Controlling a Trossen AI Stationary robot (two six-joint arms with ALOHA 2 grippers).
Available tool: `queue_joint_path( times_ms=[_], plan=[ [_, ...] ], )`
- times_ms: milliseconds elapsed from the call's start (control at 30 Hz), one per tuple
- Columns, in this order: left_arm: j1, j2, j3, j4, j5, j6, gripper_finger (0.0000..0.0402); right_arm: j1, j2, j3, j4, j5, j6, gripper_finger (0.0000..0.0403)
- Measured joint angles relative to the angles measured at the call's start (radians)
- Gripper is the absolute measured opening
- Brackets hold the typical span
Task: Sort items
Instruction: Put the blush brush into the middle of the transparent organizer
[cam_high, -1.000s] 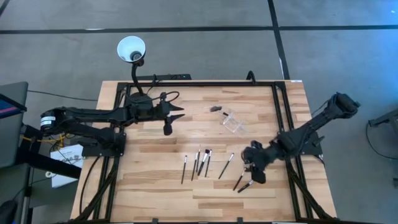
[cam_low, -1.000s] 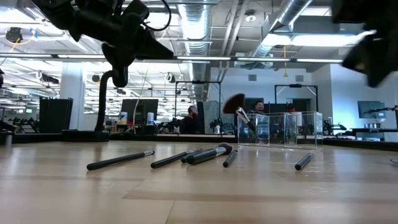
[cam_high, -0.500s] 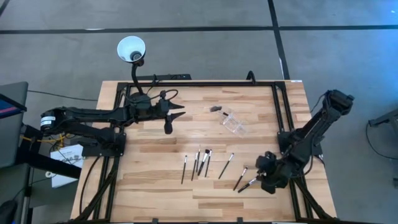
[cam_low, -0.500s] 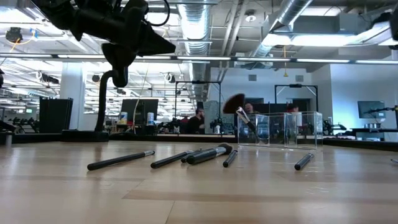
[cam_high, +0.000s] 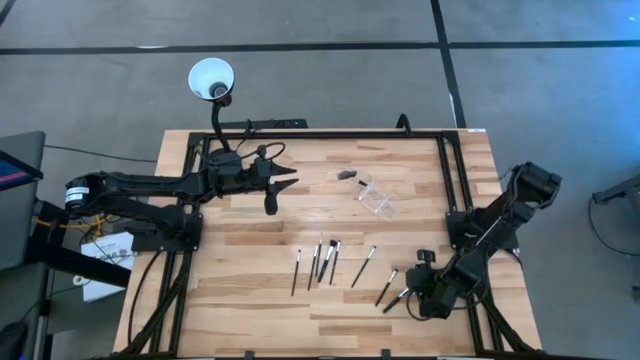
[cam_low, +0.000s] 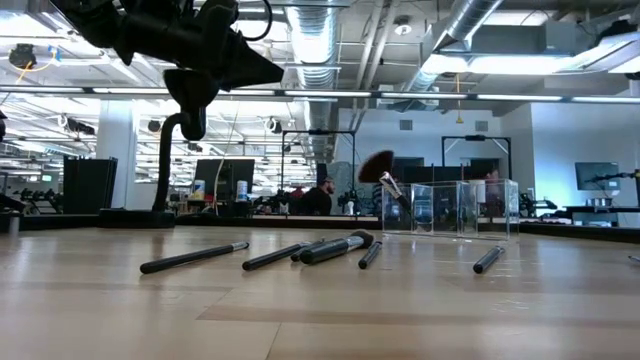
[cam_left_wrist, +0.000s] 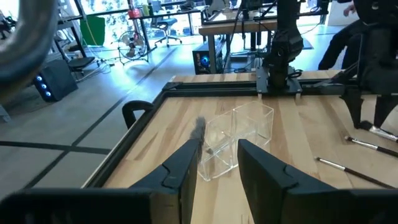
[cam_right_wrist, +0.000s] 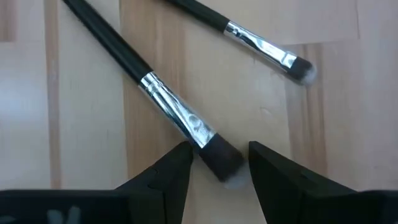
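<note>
1. Tabletop (cam_high: 250, 310): pale wood planks, black frame.
2. Left tool (cam_high: 283, 185), fingers apart, empty, near lamp (cam_high: 211, 78).
3. Right tool (cam_right_wrist: 219, 163) released, straddling a brush tip (cam_right_wrist: 221, 162); only wrist cam shows it.
4. Clear plastic holder (cam_high: 374, 196), boxy.
5. Brushes (cam_high: 325, 262) slim, silvery ferrules, mid-tabletop.

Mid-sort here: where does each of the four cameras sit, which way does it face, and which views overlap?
High: overhead, straight down; both arms, table, lamp.
Low: table height, looking level across brushes into the room; left arm overhead.
Left wrist: behind the left gripper, facing the clear holder; own jaws open.
Right wrist: looks down past the right gripper; open jaws straddle a brush tip.
Shared: high, low and left wrist views show the holder.
</note>
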Motion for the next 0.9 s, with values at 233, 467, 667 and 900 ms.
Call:
queue_joint_path(
  times_ms=[233, 467, 667, 900],
  plan=[
    [0.000, 0.000, 0.000, 0.040, 0.000, 0.000, 0.0113, 0.000, -0.018, -0.002, -0.013, 0.032, -0.027, 0.0154],
    [0.000, 0.000, 0.000, 0.057, 0.000, 0.000, 0.0113, -0.015, -0.001, -0.004, 0.054, 0.079, -0.135, 0.0136],
    [0.000, 0.000, 0.000, 0.058, 0.000, 0.000, 0.0113, -0.033, 0.044, 0.000, 0.083, 0.076, -0.160, 0.0091],
    [0.000, 0.000, 0.000, 0.063, 0.000, 0.000, 0.0113, -0.034, 0.011, -0.002, 0.103, 0.061, -0.214, 0.0010]
  ],
)
